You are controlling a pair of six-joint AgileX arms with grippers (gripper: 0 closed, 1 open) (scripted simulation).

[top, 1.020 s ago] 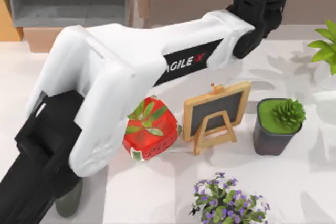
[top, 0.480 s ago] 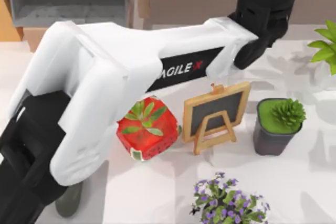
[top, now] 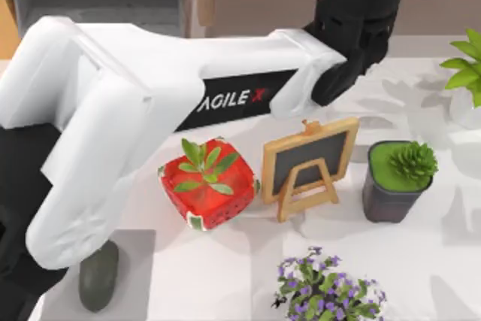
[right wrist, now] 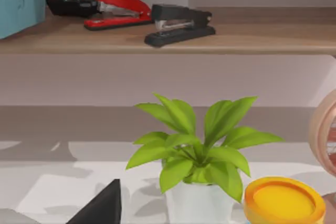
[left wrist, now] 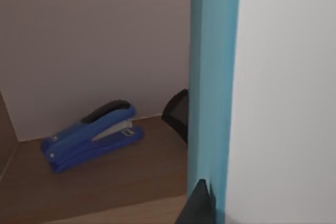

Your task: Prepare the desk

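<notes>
I see a red strawberry pot [top: 208, 184] just beside a small chalkboard easel [top: 310, 163], a succulent [top: 398, 178] further right, purple flowers [top: 325, 287] in front, and a blue stapler [left wrist: 92, 135] on a shelf.

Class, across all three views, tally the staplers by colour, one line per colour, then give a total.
Blue stapler: 1
Red stapler: 1
Black stapler: 1
Total: 3

A leafy green plant [right wrist: 195, 145] in a white pot [right wrist: 198, 203] stands at lower centre; a red stapler [right wrist: 118, 8] and black stapler [right wrist: 178, 23] lie on the wooden shelf [right wrist: 252, 38] above; an orange-yellow lid [right wrist: 283, 199] shows lower right.
</notes>
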